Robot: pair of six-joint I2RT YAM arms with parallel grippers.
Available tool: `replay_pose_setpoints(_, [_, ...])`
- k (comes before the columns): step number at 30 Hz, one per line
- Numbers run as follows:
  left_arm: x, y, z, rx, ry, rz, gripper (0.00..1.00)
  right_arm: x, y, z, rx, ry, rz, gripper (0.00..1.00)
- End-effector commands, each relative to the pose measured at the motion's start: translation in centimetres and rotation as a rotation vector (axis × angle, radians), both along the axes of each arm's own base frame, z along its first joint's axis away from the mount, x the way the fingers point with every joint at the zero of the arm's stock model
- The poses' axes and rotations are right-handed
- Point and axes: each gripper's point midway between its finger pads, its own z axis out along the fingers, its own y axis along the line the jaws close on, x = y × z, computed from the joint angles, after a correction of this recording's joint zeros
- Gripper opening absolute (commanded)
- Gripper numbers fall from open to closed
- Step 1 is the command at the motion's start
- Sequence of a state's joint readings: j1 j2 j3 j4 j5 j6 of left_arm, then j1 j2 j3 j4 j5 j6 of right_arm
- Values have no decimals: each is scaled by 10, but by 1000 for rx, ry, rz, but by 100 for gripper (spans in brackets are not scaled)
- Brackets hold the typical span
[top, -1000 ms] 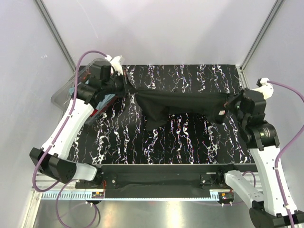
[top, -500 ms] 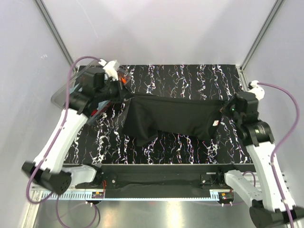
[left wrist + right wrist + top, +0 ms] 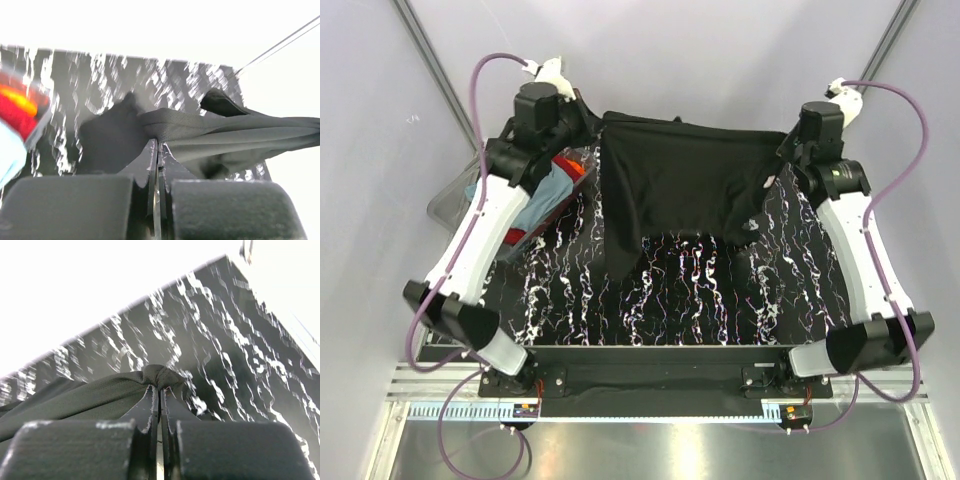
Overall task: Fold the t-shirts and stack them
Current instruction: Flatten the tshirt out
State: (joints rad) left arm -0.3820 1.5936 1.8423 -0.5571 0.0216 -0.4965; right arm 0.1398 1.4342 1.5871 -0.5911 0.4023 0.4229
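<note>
At least three shirts wait at the far left, a teal-blue, a red and an orange one, bunched together in the clear tub on the corner of the marbled table. Next to them, the left gripper has risen and swung toward the back wall; a second ago it sat low beside the tub. Its wrist view shows the jaws pressed together on a gathered fold of the black shirt. That shirt lay stretched low across the middle of the table a moment earlier. It now hangs high at the far side like a sheet on a line, its top edge taut between the arms and a longer flap trailing down on the left. Whether that flap touches the table cannot be told. On the right, the right gripper has climbed and reached back in step, and its jaws are likewise clamped tight on a bunched corner of the black cloth. The lift appears meant to shake the shirt open and square it, so the likely next step is laying it flat for the first fold. No shirt is folded or stacked yet.
</note>
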Motion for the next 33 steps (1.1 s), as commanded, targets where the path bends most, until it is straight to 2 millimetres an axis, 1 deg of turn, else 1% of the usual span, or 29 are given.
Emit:
replay_pose_setpoints(1, [-15, 36, 55, 0, -163, 126, 0, -28, -41, 51, -95, -101, -125, 0])
replay_pose_setpoints(2, [-21, 27, 24, 12, -99, 81, 0, -39, -40, 52, -87, -108, -115, 0])
replay_pose_setpoints(3, [-30, 21, 11, -3, -69, 57, 0, -45, -38, 45, -78, -94, -103, 0])
replay_pose_setpoints(4, [-47, 14, 3, -20, -53, 19, 0, -51, -36, 9, -46, -25, -104, 0])
replay_pose_setpoints(5, [-58, 3, -52, -7, 48, -35, 0, -64, -34, 4, -23, -30, -104, 0])
replay_pose_setpoints(6, [-70, -1, -75, -21, 92, -42, 0, -72, -31, -11, -5, -6, -93, 0])
replay_pose_setpoints(7, [-90, -3, -85, -38, 100, -58, 0, -80, -22, -51, 31, 73, -54, 0])
replay_pose_setpoints(8, [-105, -2, -138, -17, 186, -61, 0, -92, -18, -60, 60, 78, -38, 0])
replay_pose_setpoints(9, [-116, -2, -155, -22, 217, -62, 0, -100, -13, -77, 89, 112, -28, 0])
replay_pose_setpoints(10, [-127, 1, -167, -18, 238, -63, 0, -114, -2, -118, 136, 208, 12, 0])
replay_pose_setpoints(11, [-142, 3, -201, 10, 305, -74, 0, -123, 6, -131, 201, 224, 14, 4])
replay_pose_setpoints(12, [-151, 3, -214, 9, 338, -79, 0, -131, 13, -149, 245, 264, 24, 8])
replay_pose_setpoints(13, [-159, 2, -223, 3, 357, -91, 0, -148, 20, -185, 294, 357, 24, 13])
replay_pose_setpoints(14, [-174, -5, -247, -3, 402, -141, 0, -155, 23, -199, 360, 387, -26, 19])
replay_pose_setpoints(16, [-193, -13, -268, -19, 458, -185, 0, -170, 30, -225, 417, 465, -46, 24])
replay_pose_setpoints(17, [-205, -11, -287, -10, 506, -184, 11, -172, 30, -232, 421, 488, -63, 34])
replay_pose_setpoints(18, [-211, -11, -295, -16, 536, -179, 18, -174, 25, -235, 406, 498, -90, 38])
replay_pose_setpoints(20, [-224, -10, -308, -9, 576, -182, 26, -175, 18, -233, 388, 525, -138, 42])
replay_pose_setpoints(21, [-227, -11, -307, -21, 578, -181, 28, -175, 14, -230, 371, 528, -160, 44])
replay_pose_setpoints(22, [-230, -12, -308, -23, 579, -186, 31, -170, 15, -221, 385, 517, -175, 45])
replay_pose_setpoints(23, [-232, -11, -309, -23, 583, -187, 34, -167, 16, -220, 393, 522, -181, 46])
replay_pose_setpoints(24, [-234, -11, -304, -25, 571, -195, 39, -163, 21, -217, 418, 524, -168, 47])
replay_pose_setpoints(25, [-234, -10, -303, -19, 568, -192, 40, -155, 25, -209, 444, 507, -164, 47])
replay_pose_setpoints(27, [-228, -3, -295, 22, 548, -165, 45, -147, 40, -213, 502, 540, -123, 47])
replay_pose_setpoints(28, [-221, -3, -282, 30, 517, -155, 47, -138, 47, -217, 532, 548, -116, 47])
replay_pose_setpoints(30, [-216, 6, -277, 85, 506, -119, 50, -131, 61, -221, 566, 560, -89, 47])
replay_pose_setpoints(31, [-207, 7, -264, 91, 475, -98, 50, -122, 77, -226, 553, 564, -50, 47])
replay_pose_setpoints(32, [-206, 12, -262, 115, 474, -79, 51, -118, 89, -228, 528, 571, -13, 47])
replay_pose_setpoints(33, [-203, 13, -258, 128, 465, -77, 51, -108, 100, -226, 500, 555, 39, 48])
